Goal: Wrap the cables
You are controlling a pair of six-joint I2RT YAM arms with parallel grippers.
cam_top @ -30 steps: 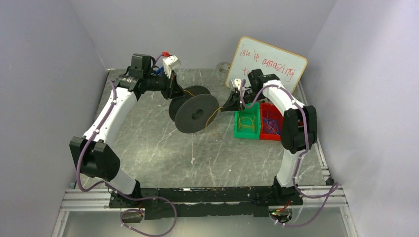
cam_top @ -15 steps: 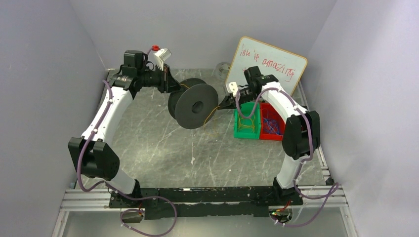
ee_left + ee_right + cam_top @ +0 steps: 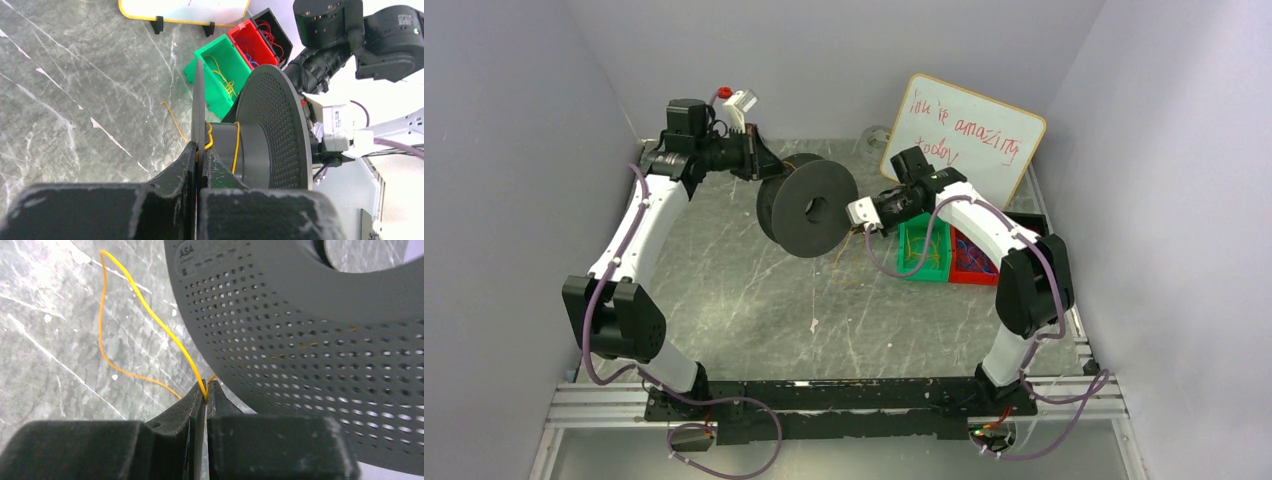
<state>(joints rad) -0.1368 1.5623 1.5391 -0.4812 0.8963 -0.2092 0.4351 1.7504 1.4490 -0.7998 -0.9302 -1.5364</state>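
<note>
The cable [image 3: 165, 331], a string-thin, springy yellow wire, lies in a turn or so on the smooth hub of the black spool [image 3: 794, 225], which is held in the air above the grey, veined table [image 3: 744, 290]. From the hub it runs to the right hand [image 3: 206, 390], whose fingers are pressed together and pinch it just beside the perforated flange. A slack loop hangs beyond the pinch. The left hand [image 3: 199, 150] is clamped on the thin rim of the other flange. To wind well, the right hand should probably hold light tension and guide the wire between the flanges, since wire this stiff would likely spring off the hub if slackened.
</note>
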